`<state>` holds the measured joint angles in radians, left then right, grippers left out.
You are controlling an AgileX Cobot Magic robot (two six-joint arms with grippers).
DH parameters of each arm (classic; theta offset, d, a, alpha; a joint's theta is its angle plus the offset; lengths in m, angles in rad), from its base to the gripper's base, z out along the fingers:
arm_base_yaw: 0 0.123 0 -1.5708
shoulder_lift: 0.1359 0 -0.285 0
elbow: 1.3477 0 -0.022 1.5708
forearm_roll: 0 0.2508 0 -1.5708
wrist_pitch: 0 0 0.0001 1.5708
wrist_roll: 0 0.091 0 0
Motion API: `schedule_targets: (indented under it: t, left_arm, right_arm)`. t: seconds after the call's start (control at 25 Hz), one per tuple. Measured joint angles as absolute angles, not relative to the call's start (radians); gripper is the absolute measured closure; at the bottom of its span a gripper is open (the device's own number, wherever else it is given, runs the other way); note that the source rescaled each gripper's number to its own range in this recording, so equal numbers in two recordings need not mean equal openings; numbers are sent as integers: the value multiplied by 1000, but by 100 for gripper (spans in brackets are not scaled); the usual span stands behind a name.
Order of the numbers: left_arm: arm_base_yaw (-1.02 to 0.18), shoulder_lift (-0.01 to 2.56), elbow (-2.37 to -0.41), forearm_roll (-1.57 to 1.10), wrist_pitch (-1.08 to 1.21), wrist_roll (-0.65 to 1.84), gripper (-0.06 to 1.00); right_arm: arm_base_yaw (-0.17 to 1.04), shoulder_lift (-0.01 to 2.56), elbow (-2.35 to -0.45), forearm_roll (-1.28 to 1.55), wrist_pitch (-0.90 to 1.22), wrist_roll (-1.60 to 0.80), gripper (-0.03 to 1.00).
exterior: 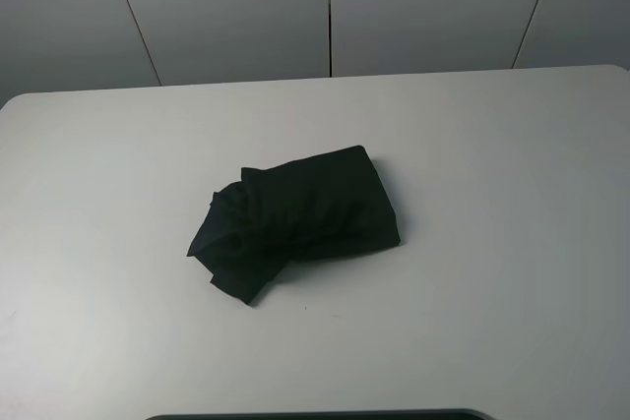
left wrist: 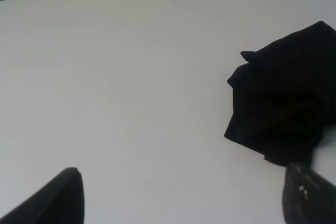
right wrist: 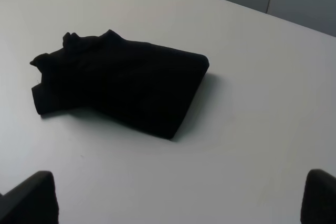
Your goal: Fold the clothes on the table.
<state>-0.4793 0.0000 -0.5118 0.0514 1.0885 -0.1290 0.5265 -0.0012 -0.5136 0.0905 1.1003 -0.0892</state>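
Note:
A black garment (exterior: 300, 218) lies in a folded bundle at the middle of the white table (exterior: 512, 204). Its right end is a neat fold; its left end is bunched, with a flap sticking out toward the front. It also shows in the left wrist view (left wrist: 281, 100) and the right wrist view (right wrist: 121, 80). My left gripper (left wrist: 181, 195) is open and empty, well short of the garment. My right gripper (right wrist: 176, 198) is open and empty, also apart from it. Neither arm shows in the exterior high view.
Grey wall panels (exterior: 325, 7) stand behind the table's far edge. A dark edge (exterior: 315, 415) shows at the bottom of the exterior high view.

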Motion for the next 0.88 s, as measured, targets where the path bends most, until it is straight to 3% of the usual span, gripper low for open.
schedule_targets:
  t: [0.16, 0.28, 0.68, 0.88]
  left_arm:
    - [-479, 0, -512, 51, 1089, -129, -3]
    - [-459, 0, -512, 51, 1089, -129, -3]
    - [-170, 0, -512, 51, 1089, -129, -3]
    - [-129, 0, -512, 51, 1089, -127, -3]
  right_arm:
    - [508, -1, -514, 91, 1100, -87, -3]
    - [427, -1, -514, 91, 1098, -83, -3]
    - [68, -1, -514, 89, 1096, -81, -3]
    - [25, -1, -514, 89, 1096, -77, -3]
